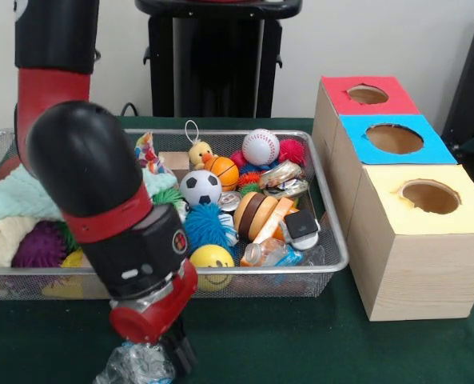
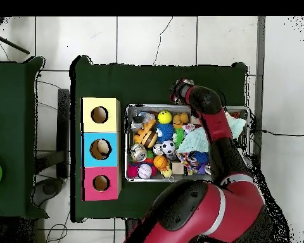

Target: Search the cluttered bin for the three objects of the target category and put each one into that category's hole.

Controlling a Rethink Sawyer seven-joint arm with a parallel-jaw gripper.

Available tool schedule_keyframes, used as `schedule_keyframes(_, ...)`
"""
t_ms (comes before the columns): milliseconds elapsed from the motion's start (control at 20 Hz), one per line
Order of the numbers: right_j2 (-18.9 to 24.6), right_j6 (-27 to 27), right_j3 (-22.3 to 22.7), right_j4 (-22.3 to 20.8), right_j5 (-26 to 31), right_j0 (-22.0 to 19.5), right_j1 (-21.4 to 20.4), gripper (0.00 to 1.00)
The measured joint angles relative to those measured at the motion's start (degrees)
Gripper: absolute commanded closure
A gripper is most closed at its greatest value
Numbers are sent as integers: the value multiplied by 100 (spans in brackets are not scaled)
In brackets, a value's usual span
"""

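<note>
A wire mesh bin (image 1: 332,232) (image 2: 126,143) holds mixed toys: a baseball (image 1: 260,146), a small soccer ball (image 1: 201,188), a basketball (image 1: 223,172), a yellow smiley ball (image 1: 211,264), a blue spiky ball (image 1: 206,226) and a yellow duck (image 1: 200,152). Three wooden boxes stand beside it, with a red hole (image 1: 368,94), a blue hole (image 1: 394,138) and a yellow hole (image 1: 430,196). My gripper (image 1: 177,356) (image 2: 178,90) is low over the green table, outside the bin's near rim. A crumpled clear plastic bottle (image 1: 134,364) lies against it.
Folded cloths (image 1: 13,204) and a purple spiky ball (image 1: 41,244) fill the bin's left end. A toy burger (image 1: 256,214) and another clear bottle (image 1: 272,254) lie near its right end. In the overhead view something sits inside the blue box's hole (image 2: 100,149).
</note>
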Motion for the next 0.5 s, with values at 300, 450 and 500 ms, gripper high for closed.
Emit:
schedule_keyframes(300,5,0,767,-1,-2,-5,-518,100)
schedule_keyframes(450,4,0,1218,-1,-3,-5,-782,100)
schedule_keyframes(500,4,0,1315,0,-4,-5,-837,100)
